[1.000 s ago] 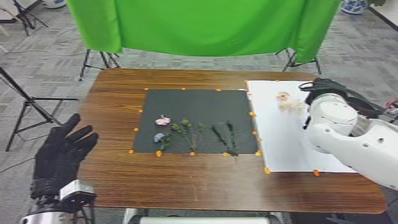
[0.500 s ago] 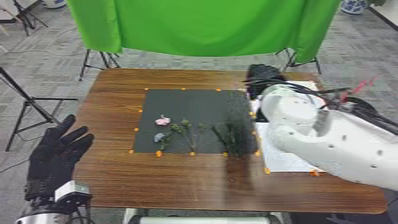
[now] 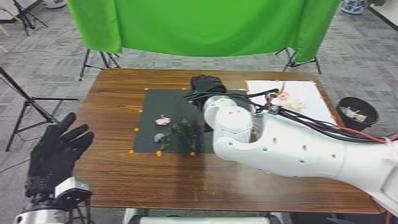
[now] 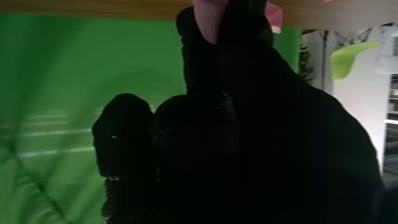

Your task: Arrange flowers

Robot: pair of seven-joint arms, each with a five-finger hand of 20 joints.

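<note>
Leftward, the right hand [image 3: 206,84] has been carried from over the white sheet [image 3: 308,88] to the far edge of the dark mat [image 3: 165,100]. Pink petals [image 4: 208,20] are held at its fingertips, seemingly pinched between them, so a flower is probably being brought to the mat to be added to the layout; a gentle lowering and release would be called for, as petals could be crushed or neighbouring pieces brushed aside.

On the mat, nearer the robot, a pink blossom [image 3: 163,121] is laid at the left, with a blue-grey flower [image 3: 160,137] below it and green sprigs [image 3: 185,132] beside them. What lies under the right arm cannot be told. Pale flowers [image 3: 290,103] are left on the sheet.

By the right edge of the bench [image 3: 120,175], a black bin [image 3: 359,98] is now uncovered, with pale scraps [image 3: 354,115] inside. At the left, the left hand [image 3: 53,157] is held with fingers straight, grasping nothing.
</note>
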